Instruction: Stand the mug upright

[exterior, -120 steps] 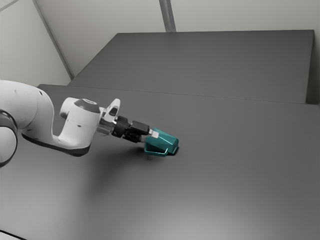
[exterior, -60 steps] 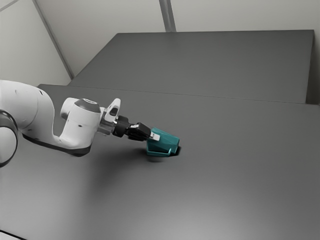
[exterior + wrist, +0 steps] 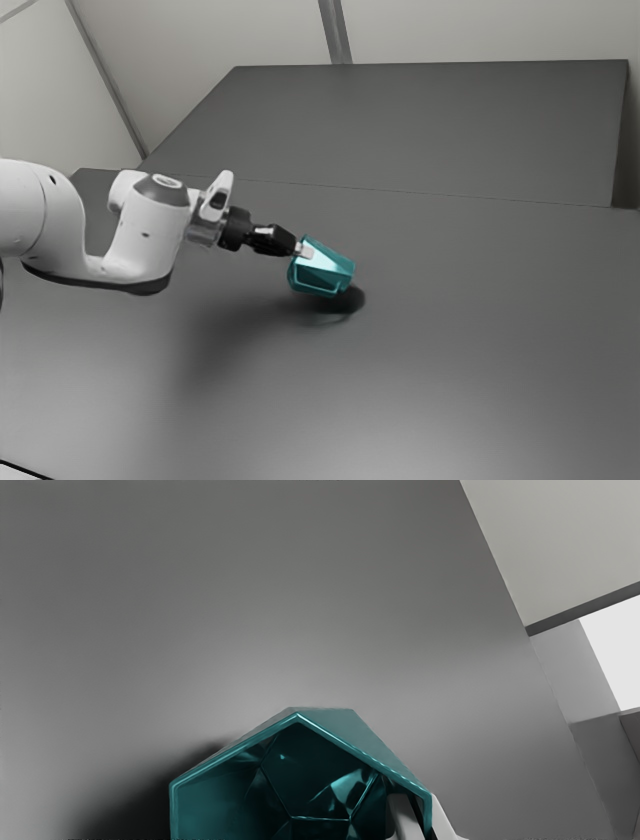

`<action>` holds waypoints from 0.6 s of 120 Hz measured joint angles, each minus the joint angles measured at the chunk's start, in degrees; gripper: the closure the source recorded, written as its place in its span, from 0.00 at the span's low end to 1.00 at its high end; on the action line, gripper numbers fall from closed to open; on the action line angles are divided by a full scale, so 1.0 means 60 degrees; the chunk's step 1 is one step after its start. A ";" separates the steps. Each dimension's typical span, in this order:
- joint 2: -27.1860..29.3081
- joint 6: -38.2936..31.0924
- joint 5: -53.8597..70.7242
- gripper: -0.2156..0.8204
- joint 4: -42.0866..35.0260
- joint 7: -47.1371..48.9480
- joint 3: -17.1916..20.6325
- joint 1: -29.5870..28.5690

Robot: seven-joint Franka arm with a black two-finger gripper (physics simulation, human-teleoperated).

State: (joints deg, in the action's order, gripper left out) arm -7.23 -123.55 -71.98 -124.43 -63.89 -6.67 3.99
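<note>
The counter (image 3: 460, 350) is stretching beneath everything, and the arm (image 3: 140, 235) is reaching over it from the exterior view's left. The mug (image 3: 322, 270) is hanging just above the counter, its shadow (image 3: 350, 300) spreading below, and it is leaning well over: its mouth is facing the end effector (image 3: 303, 250) and its base (image 3: 345, 281) is pointing down toward the exterior view's right. The end effector is holding the mug by its wall (image 3: 429, 807), with one finger (image 3: 400, 812) sitting inside and the other finger (image 3: 444, 817) pressing outside.

Doing the righting well is likely calling for a slow turn of the whole hand, bringing the base squarely down while the grip is staying firm. Only one wall is being pinched, so the mug could be swivelling if hurried. The handle (image 3: 318, 291) is needing room above the counter, and release is best waiting until the base is resting flat.

Compared with half a second ago, the arm is standing higher, the mug is riding farther above its shadow, and the base is dipping slightly more.
</note>
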 joint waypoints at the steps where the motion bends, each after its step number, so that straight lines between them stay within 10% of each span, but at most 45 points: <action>1: 0.0025 0.0000 0.0066 0.96 0.0005 0.0015 0.0000 -0.0004; 72: 0.1184 0.0040 0.7465 0.97 0.0291 0.2233 -0.0116 -0.0210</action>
State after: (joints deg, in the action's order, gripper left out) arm -0.12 -123.31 -27.19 -122.68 -50.49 -7.37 2.73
